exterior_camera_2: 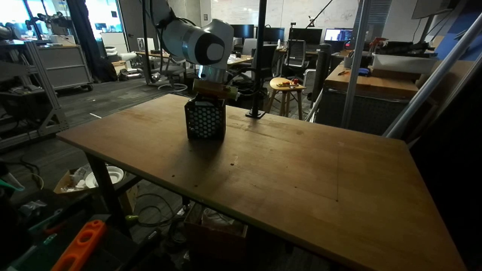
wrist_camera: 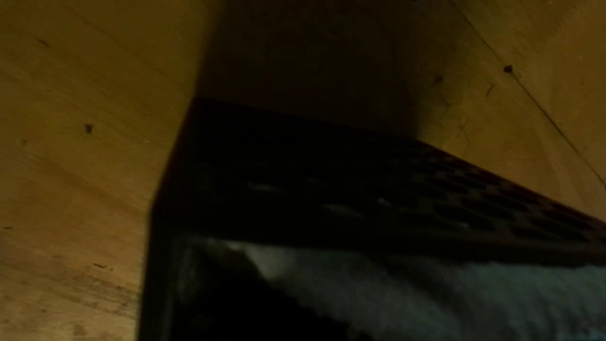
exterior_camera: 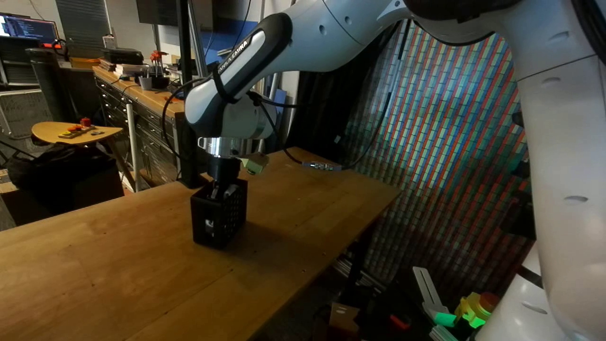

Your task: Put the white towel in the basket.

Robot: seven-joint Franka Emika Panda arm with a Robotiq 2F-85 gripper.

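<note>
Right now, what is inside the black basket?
In the wrist view, the white towel shows inside the basket. Whatever lies under the towel is covered, so I cannot tell.

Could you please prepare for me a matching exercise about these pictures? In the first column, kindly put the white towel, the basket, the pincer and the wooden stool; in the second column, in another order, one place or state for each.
Column one
1. white towel
2. basket
3. pincer
4. wooden stool

Column two
A. standing upright on the table
B. away in the background, bearing small red and yellow pieces
C. in soft folds, inside the basket
D. pointing down at the basket's open top

Right pairs: 1-C, 2-A, 3-D, 4-B
</note>
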